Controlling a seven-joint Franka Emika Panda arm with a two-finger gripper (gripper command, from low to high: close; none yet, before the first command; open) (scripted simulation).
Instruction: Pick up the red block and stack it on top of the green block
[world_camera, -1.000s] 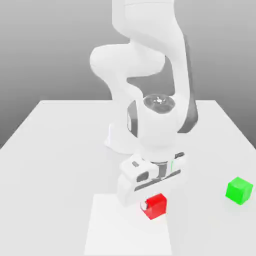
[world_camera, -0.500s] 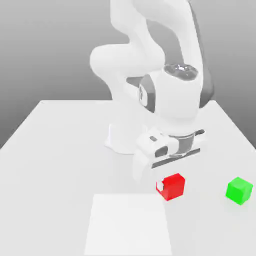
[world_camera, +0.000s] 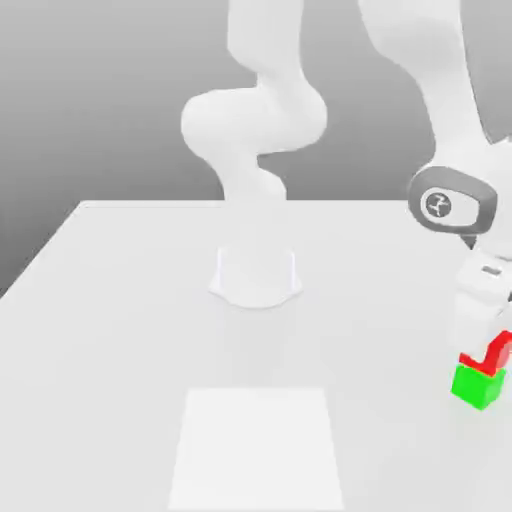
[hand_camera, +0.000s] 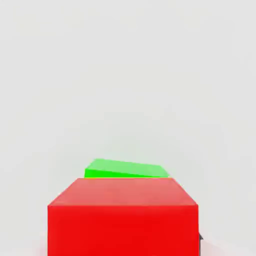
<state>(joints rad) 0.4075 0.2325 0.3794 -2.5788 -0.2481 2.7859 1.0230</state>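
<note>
White gripper (world_camera: 491, 352) is seen at red block (world_camera: 493, 361); opening/grip can't be told. Red blk is seen above green block (world_camera: 477, 387), contact unclear. Poss. risk: stack may be toppled by off-ctr. release or nudge on withdrawal.

Backdrop (world_camera: 100, 90) plain grey, smooth gradient — lighter toward the top of the exterior view, darker down by the far edge of the table (world_camera: 110, 340), no texture to note. Tabletop pale grey-white, nearly uniform, straight far edge with rounded corner at the exterior view's left, side edge slanting outward toward the near side; a brighter white flat rectangular patch (world_camera: 256, 450) lies on it, near side, about mid-width. Light even and soft — hand view gives the same pale, plain surface.
</note>
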